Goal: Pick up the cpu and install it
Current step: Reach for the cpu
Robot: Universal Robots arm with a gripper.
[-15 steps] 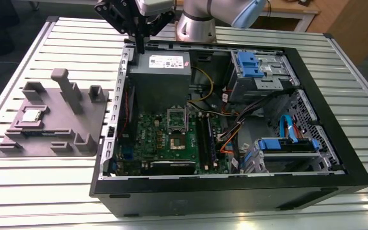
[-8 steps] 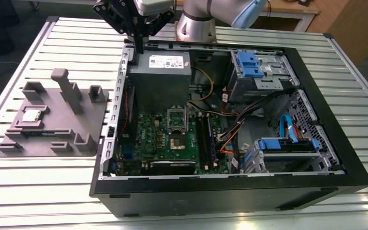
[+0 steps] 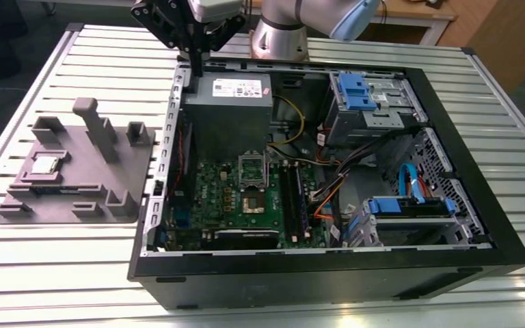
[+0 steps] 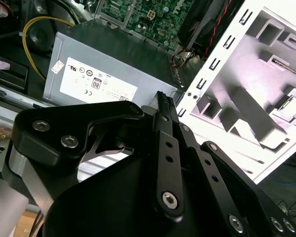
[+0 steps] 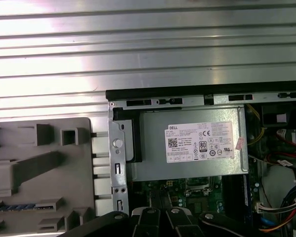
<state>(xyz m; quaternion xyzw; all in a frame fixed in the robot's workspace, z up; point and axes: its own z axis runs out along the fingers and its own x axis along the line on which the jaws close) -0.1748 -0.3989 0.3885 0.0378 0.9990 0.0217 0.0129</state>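
Gripper: gripper has its fingers pressed together with nothing between them, above the case rim at the case's 11 o'clock corner in the exterior view
Chip: cpu lies flat in the gray holder, at 9 o'clock from the case, well apart from the gripper
Nearest edge: power supply, just beside the fingertips
Room: a bare strip of table between holder and case

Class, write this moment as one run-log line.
gripper: shut, empty | near: power supply | cpu: on tray, not picked up
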